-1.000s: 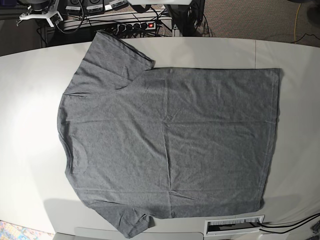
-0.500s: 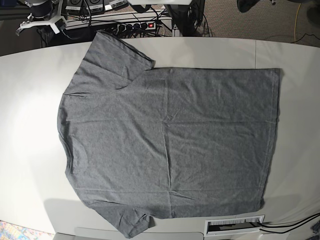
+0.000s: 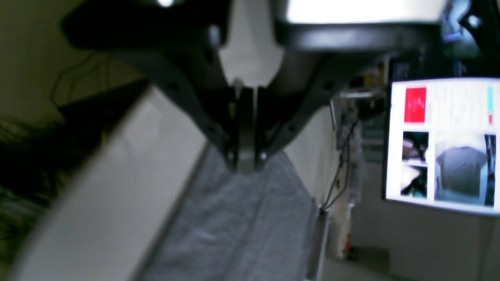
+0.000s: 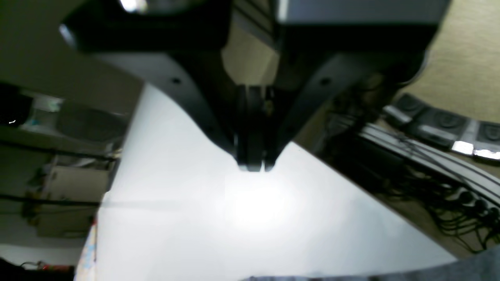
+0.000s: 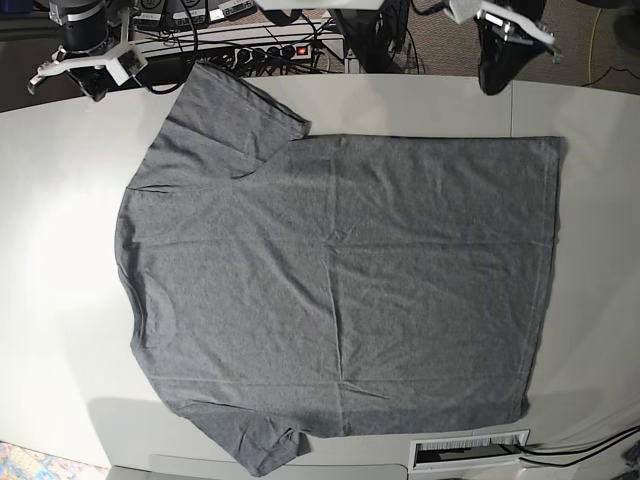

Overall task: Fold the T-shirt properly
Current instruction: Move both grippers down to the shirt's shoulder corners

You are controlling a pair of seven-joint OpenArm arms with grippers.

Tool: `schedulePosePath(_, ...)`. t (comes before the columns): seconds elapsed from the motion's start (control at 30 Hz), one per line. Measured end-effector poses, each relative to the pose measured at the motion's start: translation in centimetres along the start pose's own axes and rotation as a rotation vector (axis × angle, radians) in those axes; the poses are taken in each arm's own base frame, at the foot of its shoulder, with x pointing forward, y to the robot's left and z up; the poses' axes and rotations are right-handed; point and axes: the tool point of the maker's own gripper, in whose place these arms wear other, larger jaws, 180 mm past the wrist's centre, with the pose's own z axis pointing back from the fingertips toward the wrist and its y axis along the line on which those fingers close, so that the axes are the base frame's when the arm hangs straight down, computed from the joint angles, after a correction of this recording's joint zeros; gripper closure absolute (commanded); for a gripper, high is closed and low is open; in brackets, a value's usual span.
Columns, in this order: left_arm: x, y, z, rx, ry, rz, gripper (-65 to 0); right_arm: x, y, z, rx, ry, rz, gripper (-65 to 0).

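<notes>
The T-shirt (image 5: 340, 290) is lying flat on the counter (image 5: 60, 250). Both end effectors (image 3: 246, 166) (image 4: 253, 166) are pinched closed, holding nothing. Grabbing too little cloth could bunch it.

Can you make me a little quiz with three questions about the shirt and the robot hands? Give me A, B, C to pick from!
1. Where is the T-shirt?
A. Hanging on a hook
B. Spread on the white table
C. On the floor

2. What colour is the T-shirt?
A. Grey
B. Red
C. Yellow

3. How is the T-shirt right now?
A. Rolled into a ball
B. Folded in half
C. Lying flat, not folded

Answers:
1. B, the base view shows it lying on the table.
2. A, the cloth is plain grey all over.
3. C, both sleeves and the body are spread out, and the left gripper and right gripper sit at the far edge, shut and holding nothing.
</notes>
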Motion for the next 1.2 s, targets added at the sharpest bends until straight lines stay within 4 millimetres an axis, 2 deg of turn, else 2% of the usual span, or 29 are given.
schedulePosePath(0.07, -0.2, 0.3, -1.2, 0.004, -0.014, 0.010, 0.0, -0.1, -0.2, 0.0, -0.011, 0.003, 0.041, 0.0)
schedulePosePath(0.2, -1.6, -2.6, -2.5, -0.174, -0.022, -0.045, 0.0, -0.4, 0.1, 0.0, 0.008, 0.024, 0.108, 0.0)
schedulePosePath(0.27, -2.6, -3.3, -2.7, -0.218, -0.009, -0.055, 0.0, -0.7, 0.0, 0.0, 0.004, 0.039, 0.122, 0.0)
schedulePosePath(0.37, -3.8, -3.3, -3.3, -0.222, 0.001, -0.090, -1.2, -0.6, -0.1, -0.1, -0.002, 0.036, 0.122, 0.0)
schedulePosePath(0.47, -4.9, -3.4, -3.7, -0.242, 0.005, -0.109, -6.6, -0.6, 0.0, -0.1, 0.005, 0.036, 0.130, -12.0)
schedulePosePath(0.53, -5.8, -3.6, -4.4, -0.272, 0.013, -0.120, -11.1, -0.6, 0.1, 0.0, 0.007, 0.038, 0.129, -15.6)
schedulePosePath(0.63, -7.8, -3.5, -5.9, -0.303, 0.048, -0.145, -18.7, -0.6, 0.0, 0.0, 0.006, 0.039, 0.129, -15.6)
schedulePosePath(0.77, -9.9, -3.3, -7.7, -0.323, 0.090, -0.162, -23.8, -0.7, 0.1, 0.0, 0.007, 0.041, 0.129, -15.6)
schedulePosePath(0.9, -10.8, -2.7, -8.9, -0.328, 0.109, -0.159, -24.6, -0.7, -0.2, 0.0, -0.009, 0.042, 0.150, -15.6)
schedulePosePath(1.2, -12.1, -2.1, -8.8, -0.365, 0.125, -0.185, -24.5, -0.7, -0.4, -0.1, -0.017, 0.044, 0.156, -15.6)
